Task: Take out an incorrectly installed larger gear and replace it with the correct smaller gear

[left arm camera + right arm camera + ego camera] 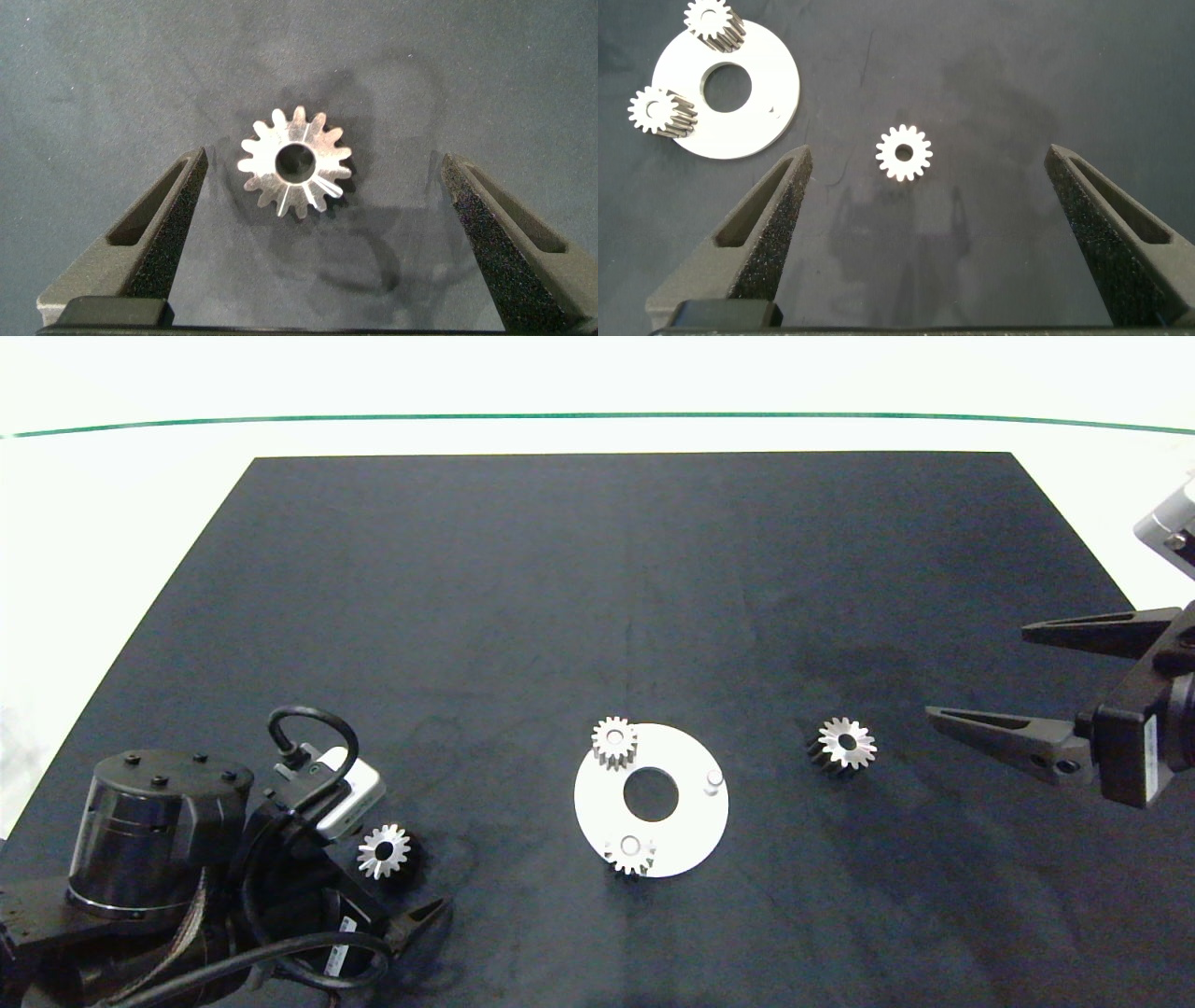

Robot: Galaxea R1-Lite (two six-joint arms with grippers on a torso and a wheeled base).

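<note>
The larger gear (846, 744) (903, 153) lies flat on the black mat, to the right of the white ring plate (686, 835) (771, 89). My right gripper (977, 672) (927, 151) is open, a short way right of that gear and not touching it. The smaller gear (384, 851) (295, 163) lies on the mat at the front left. My left gripper (322, 159) is open with its fingers straddling this gear, a gap on each side. One left fingertip (431, 912) shows in the head view; the other is hidden under the wrist.
Two small silver gears (614, 743) (630, 855) sit on the plate. A bare peg (714, 781) stands on the plate's right side. The mat's far edge (635, 455) borders a white surface.
</note>
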